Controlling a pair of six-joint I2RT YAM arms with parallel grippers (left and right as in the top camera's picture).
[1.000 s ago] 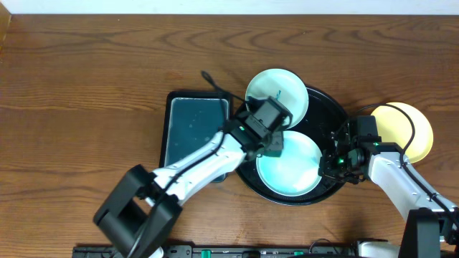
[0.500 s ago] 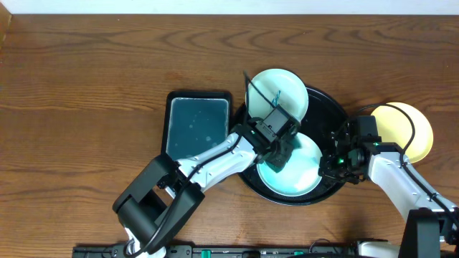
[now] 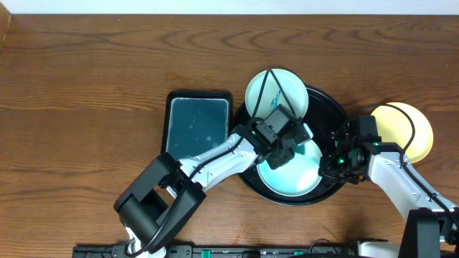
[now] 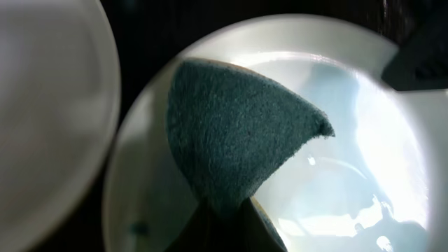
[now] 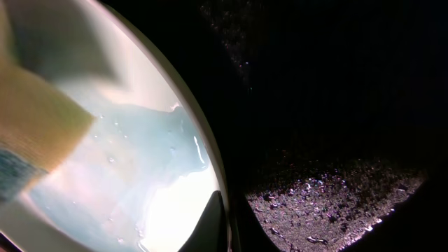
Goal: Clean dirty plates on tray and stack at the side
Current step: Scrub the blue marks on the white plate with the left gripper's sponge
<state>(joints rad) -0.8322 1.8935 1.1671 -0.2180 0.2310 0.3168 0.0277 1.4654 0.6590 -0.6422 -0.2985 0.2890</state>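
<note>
The left arm (image 3: pixel 215 154) and the right arm (image 3: pixel 393 178) share one build: smooth white link shells between black joint housings. A boxy black shoulder block (image 3: pixel 147 208) stands at the near left. Each wrist ends in a black camera block (image 3: pixel 276 127), and a small green light (image 3: pixel 373 144) glows on the right one. Thin black cables (image 3: pixel 264 89) loop off the wrists. The right wrist camera shows a dark, tapered fingertip (image 5: pixel 213 220).
</note>
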